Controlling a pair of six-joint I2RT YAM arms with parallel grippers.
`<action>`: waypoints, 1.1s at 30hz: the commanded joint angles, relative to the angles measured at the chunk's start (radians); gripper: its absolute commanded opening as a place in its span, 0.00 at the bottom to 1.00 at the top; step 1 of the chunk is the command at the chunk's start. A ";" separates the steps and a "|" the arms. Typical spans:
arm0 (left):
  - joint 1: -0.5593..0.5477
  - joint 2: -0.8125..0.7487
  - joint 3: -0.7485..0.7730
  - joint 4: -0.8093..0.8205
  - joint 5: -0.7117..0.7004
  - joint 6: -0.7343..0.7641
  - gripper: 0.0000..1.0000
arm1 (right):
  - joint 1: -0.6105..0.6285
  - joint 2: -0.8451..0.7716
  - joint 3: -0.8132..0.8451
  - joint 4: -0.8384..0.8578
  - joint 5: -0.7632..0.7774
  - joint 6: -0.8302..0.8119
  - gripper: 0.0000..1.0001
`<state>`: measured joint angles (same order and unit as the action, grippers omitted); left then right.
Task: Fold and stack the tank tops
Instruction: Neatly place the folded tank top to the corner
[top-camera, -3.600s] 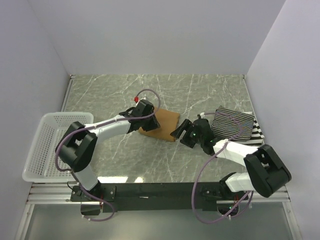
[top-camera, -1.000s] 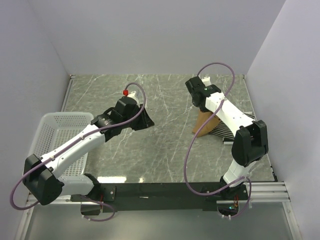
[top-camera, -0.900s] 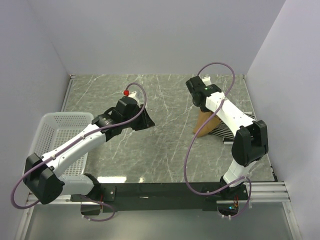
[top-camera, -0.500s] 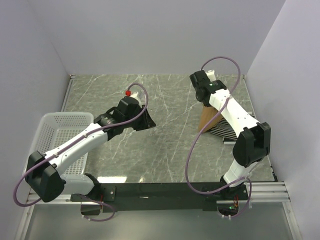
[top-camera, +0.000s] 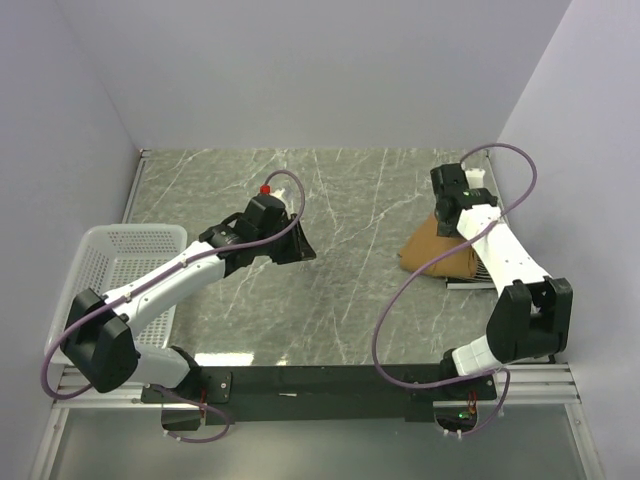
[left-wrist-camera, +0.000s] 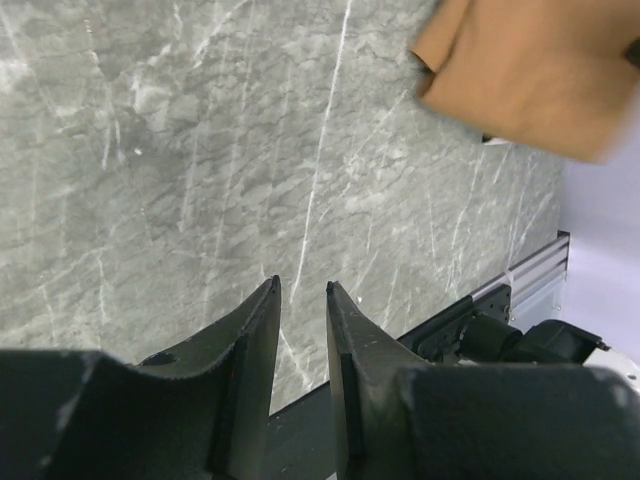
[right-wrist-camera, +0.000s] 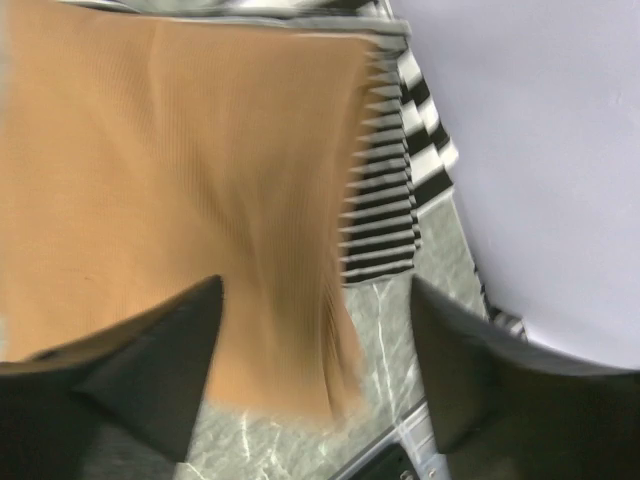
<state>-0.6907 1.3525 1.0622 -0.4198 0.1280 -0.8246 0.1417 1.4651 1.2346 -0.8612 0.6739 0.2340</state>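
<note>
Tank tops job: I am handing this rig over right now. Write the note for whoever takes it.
Left tool: jaws slightly apart, empty, over the bare table, left of centre.
Right tool: open, holding nothing, directly above the tan top.
Things: the tan top lies on striped fabric at the table's right edge. How many striped tops are under it cannot be told.
Done: the tan top appears to be on the pile.
Left: it looks rumpled and is blurred in the right wrist view, so probably check that it sits square and straighten it.
</note>
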 joint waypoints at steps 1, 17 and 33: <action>-0.003 -0.001 0.010 0.055 0.035 0.009 0.31 | -0.040 -0.005 -0.020 0.007 -0.002 0.096 0.87; -0.003 -0.042 -0.005 0.053 -0.007 -0.005 0.35 | 0.079 -0.159 -0.014 0.112 -0.166 0.154 0.92; -0.009 -0.312 -0.201 -0.002 -0.321 0.004 0.38 | 0.676 -0.495 -0.337 0.542 -0.348 0.278 0.94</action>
<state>-0.6918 1.0920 0.9012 -0.4244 -0.1043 -0.8284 0.7898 1.0378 0.9379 -0.4492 0.3763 0.4732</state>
